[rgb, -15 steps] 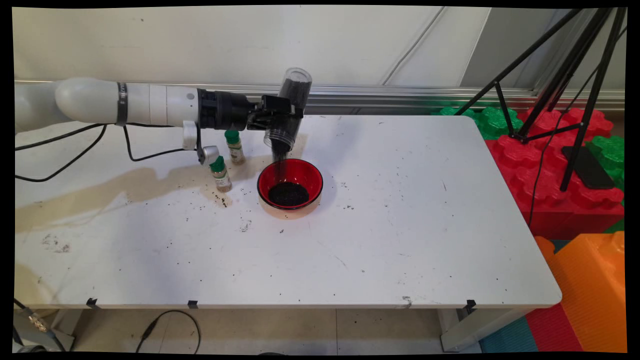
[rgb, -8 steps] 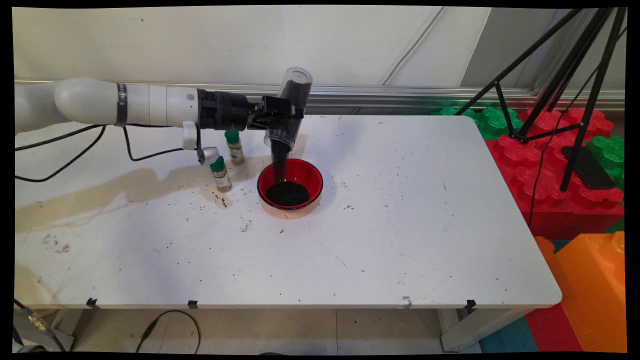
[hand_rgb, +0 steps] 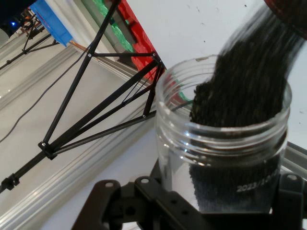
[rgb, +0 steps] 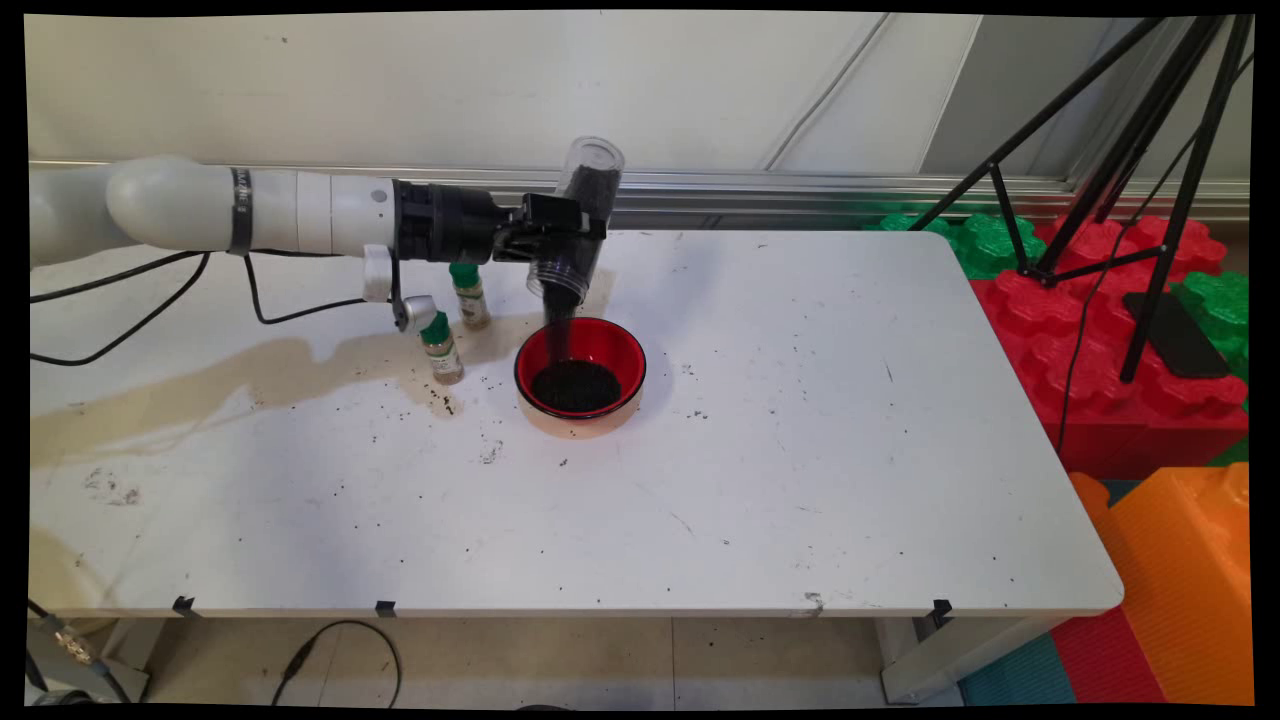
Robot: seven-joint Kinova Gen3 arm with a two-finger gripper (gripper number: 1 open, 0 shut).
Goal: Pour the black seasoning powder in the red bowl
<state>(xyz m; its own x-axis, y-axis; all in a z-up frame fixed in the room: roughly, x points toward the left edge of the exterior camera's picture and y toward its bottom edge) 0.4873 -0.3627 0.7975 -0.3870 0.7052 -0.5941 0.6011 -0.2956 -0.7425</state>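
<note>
Near edge of the counter [rgb: 600, 540] carries nothing but scattered dark specks and a smudge at left. Mid-counter: red bowl [rgb: 580, 375] with a dark pile of grains [rgb: 577, 388] covering its bottom. Just left of the bowl, two small green-capped bottles [rgb: 441, 347] stand upright, one behind the other, apart from the bowl.

Above the bowl's back rim, the pincer [rgb: 560, 235] is clamped round a clear plastic jar [rgb: 577, 225], which is tipped mouth-down. A thin dark stream runs from the mouth into the bowl. The hand view shows the jar mouth [hand_rgb: 223, 112] with grains sliding out over the lip, jar body gripped low in the linkage.

Progress, my read: pour is well under way. A good heap is in the bowl, but the raised end of the jar looks dark with grains, so it isn't empty.

Far side: wall, tripod [rgb: 1120, 150], coloured blocks [rgb: 1100, 330] at right.
</note>
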